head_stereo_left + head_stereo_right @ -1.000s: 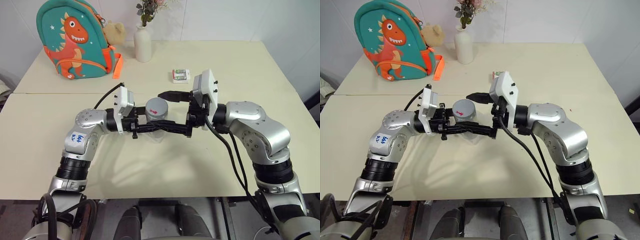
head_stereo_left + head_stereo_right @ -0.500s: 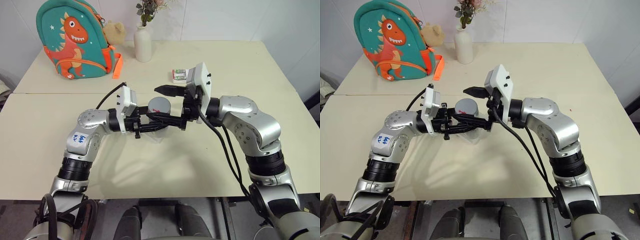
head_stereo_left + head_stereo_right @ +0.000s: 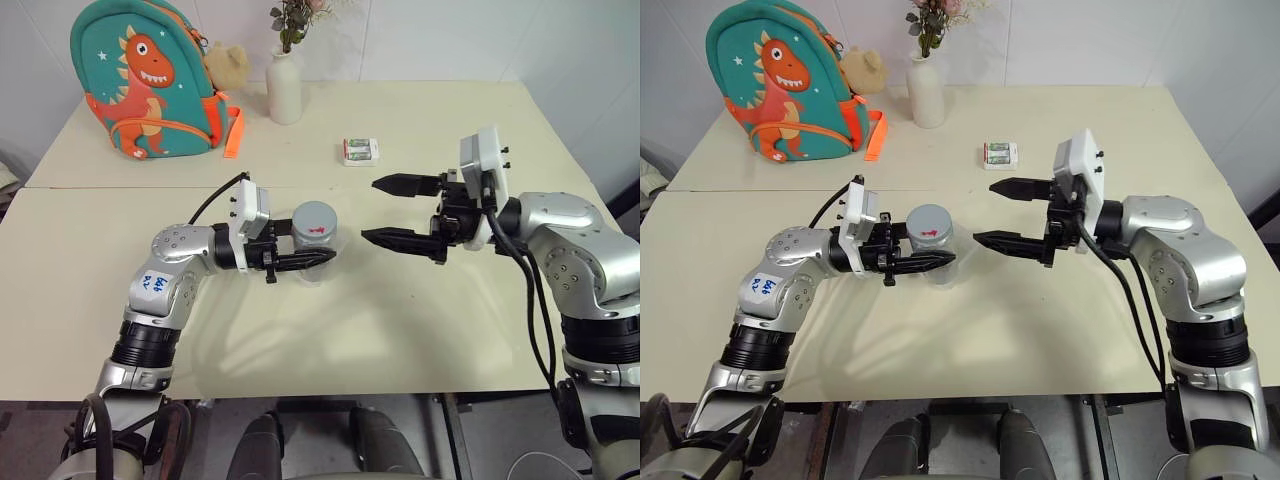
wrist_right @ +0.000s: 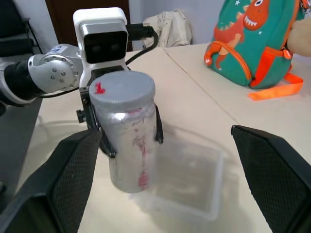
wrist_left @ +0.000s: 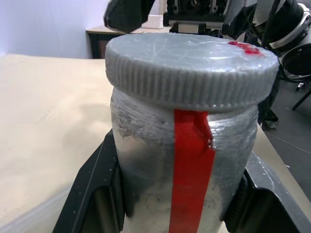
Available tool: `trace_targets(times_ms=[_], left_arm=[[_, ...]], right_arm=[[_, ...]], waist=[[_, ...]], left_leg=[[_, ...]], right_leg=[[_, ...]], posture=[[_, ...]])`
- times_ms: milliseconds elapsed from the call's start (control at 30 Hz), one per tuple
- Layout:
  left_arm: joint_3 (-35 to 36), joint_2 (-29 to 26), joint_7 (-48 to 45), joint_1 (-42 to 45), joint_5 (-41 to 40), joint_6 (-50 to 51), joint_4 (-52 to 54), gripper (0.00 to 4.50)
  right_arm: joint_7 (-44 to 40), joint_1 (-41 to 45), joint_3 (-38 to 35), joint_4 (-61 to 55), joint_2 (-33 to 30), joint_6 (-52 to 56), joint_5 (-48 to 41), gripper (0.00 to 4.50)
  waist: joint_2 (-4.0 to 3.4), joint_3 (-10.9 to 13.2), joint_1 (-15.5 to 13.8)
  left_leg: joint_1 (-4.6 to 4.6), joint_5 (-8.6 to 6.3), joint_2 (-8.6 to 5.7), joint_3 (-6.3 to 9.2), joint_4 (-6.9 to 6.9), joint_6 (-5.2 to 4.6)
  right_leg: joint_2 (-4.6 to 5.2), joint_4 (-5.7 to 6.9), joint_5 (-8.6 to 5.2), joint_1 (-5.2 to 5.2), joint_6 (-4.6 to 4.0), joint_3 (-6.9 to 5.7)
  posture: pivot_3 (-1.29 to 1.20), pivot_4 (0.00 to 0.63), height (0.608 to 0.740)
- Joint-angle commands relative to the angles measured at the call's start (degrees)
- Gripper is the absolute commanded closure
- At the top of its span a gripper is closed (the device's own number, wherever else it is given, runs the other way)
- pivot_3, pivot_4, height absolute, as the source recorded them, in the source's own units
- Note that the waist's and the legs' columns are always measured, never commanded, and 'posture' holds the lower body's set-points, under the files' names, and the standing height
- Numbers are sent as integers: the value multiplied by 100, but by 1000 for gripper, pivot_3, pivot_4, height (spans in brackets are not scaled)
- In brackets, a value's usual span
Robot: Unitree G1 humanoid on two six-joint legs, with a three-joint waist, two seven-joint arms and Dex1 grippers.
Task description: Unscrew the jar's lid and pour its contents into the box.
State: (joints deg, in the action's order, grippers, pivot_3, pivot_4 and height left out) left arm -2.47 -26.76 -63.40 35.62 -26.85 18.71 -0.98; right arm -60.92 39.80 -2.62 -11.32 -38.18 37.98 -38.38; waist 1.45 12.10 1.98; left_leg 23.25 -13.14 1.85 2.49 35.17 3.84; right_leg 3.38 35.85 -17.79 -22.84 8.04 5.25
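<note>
At the middle of the head-camera frame, left of centre, over the cream table:

My left gripper (image 3: 318, 258): clenched on the jar, one black finger on each side of its body, pointing level toward frame right.

My right gripper (image 3: 372, 210): released, fingers spread wide and holding nothing; it sits right of centre, pointing toward frame left, with a clear gap between its fingertips and the jar.

Jar (image 3: 316, 243): upright between my left fingers, clear with a whitish wrap and a vertical red stripe down the side; the wrist views show it best (image 5: 189, 160).

Lid (image 3: 314, 216): grey, ribbed at the edge, seated on the jar's mouth, with a small red mark on top.

Contents: I cannot make them out through the wrapped wall.

Box (image 4: 187, 177): clear shallow tray with rounded corners, lying on the table directly under and behind the jar in the right wrist view.

Packet (image 3: 361, 150): small, white and green, upper centre of the frame, well apart from both grippers.

Vase (image 3: 285, 88): white, with a sprig of flowers, upper centre-left.

Backpack (image 3: 145, 80): teal with an orange dinosaur, upper left, a small tan plush toy (image 3: 230, 64) beside it.

Table (image 3: 420, 310): two cream tops joined, the seam running across at left.
</note>
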Motion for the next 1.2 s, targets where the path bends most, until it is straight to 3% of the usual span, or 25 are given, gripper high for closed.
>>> trace_targets(times_ms=[33,367,733,933,1200], left_arm=[[145,-60,-2,-20,-80,-92,174,2518],[119,-24,27,48,-62,-95,116,2518],[96,64,59,78,-63,-75,129,2518],[103,61,71,79,-71,-71,133,2518],[129,42,115,53,-103,-71,167,2518]], right_arm=[[37,137,-135,-340,116,92,-361,18],[936,566,726,-604,1148,164,-42,18],[1379,826,997,-111,1604,-84,606,18],[1316,897,903,182,1548,-222,752,18],[916,682,503,357,907,-316,657,18]], waist=[[0,0,0],[-1,1,-22],[-1,1,-13],[-1,1,-18],[-1,1,-25]], left_leg=[[0,0,0,0,0,0],[2,0,0,2,0,1],[2,0,0,3,-1,1],[2,0,0,2,-1,1],[3,0,0,3,-1,0]], right_leg=[[0,0,0,0,0,0],[2,-1,0,-1,0,-1],[0,1,0,-2,0,-2],[1,1,0,-2,0,-2],[1,-1,0,-2,0,-2]], posture=[[0,150,740],[0,150,740],[0,150,740],[0,150,740],[0,150,740]])
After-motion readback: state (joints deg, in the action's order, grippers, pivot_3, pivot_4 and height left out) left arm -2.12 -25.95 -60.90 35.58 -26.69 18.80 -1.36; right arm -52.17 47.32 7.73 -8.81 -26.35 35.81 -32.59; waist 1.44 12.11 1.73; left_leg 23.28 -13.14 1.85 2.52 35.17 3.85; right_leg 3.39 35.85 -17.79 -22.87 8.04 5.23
